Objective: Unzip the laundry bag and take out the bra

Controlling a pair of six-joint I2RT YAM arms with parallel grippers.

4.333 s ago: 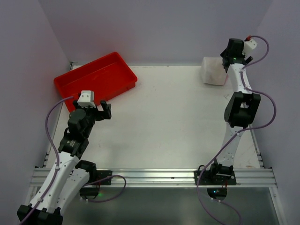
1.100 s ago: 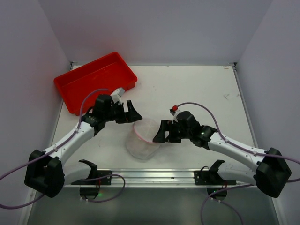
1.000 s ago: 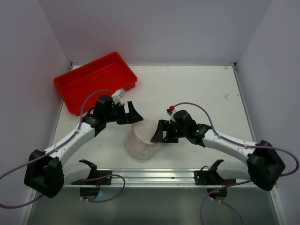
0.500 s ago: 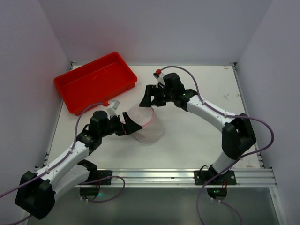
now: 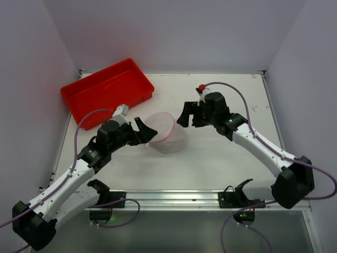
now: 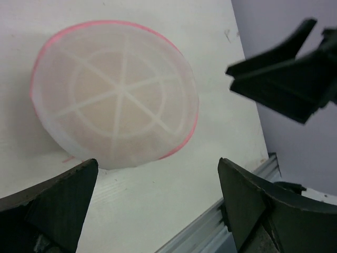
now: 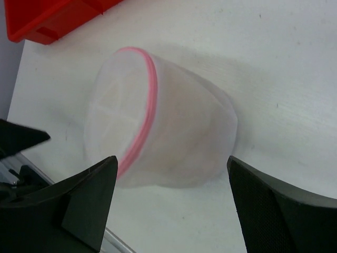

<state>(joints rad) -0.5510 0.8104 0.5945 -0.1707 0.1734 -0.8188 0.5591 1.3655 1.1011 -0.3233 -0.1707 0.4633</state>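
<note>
Fingers of the left gripper [image 5: 143, 132] and the right gripper [image 5: 185, 116] stand spread and empty, we note, flanking the small round white mesh laundry bag [image 5: 166, 134]. It lies on its side between them on the white table [image 5: 221, 158], seemingly touched by neither. They are placed, we judge, to steady it and find the zip. The left wrist view gives its spoked flat face, the beige-peach bra [image 6: 100, 113] a tint behind. The right wrist view gives the pink zipper rim, apparently closed. Beyond the left fingers sits the red plastic tray [image 5: 105, 87].
</note>
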